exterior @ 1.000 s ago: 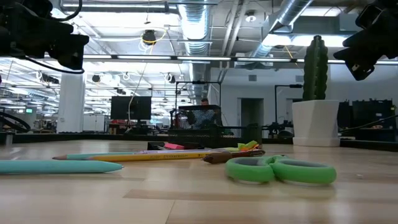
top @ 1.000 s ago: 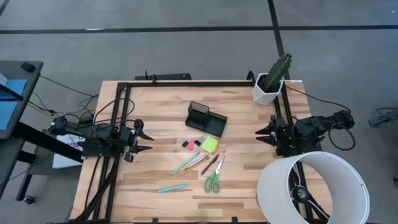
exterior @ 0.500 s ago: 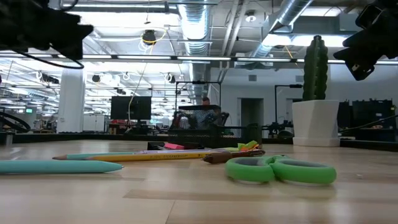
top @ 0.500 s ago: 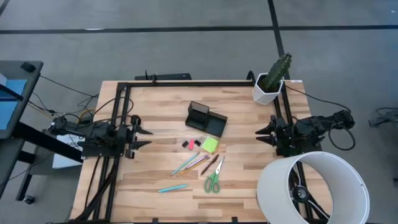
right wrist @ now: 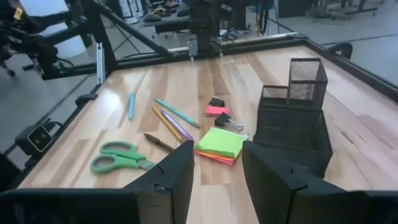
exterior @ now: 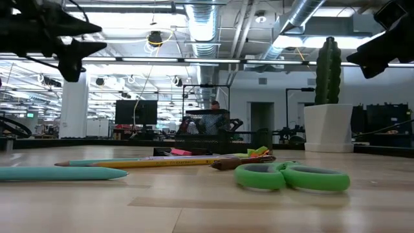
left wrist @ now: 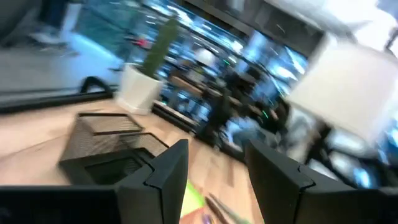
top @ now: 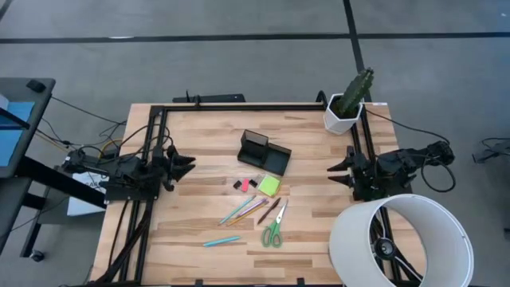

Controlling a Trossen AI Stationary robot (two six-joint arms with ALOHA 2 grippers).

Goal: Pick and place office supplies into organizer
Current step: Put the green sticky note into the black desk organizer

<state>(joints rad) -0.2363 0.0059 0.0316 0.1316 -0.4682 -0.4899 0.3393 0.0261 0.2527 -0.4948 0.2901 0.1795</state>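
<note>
No legible writing in any view.

High: left gripper (top: 185, 165) at table's left, right gripper (top: 336, 171) at table's right, both aimed at centre. Organizer (top: 264, 153) mid-table; supplies just in front of it.

Low: scissors (exterior: 291, 176) nearest the camera.

Wrists: both grippers' fingers parted, holding nothing.

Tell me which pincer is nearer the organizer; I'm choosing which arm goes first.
Right, only slightly. The left pincer is open beside the table's left rail; the right pincer is open at the right rail. The organizer sits between them.
</note>
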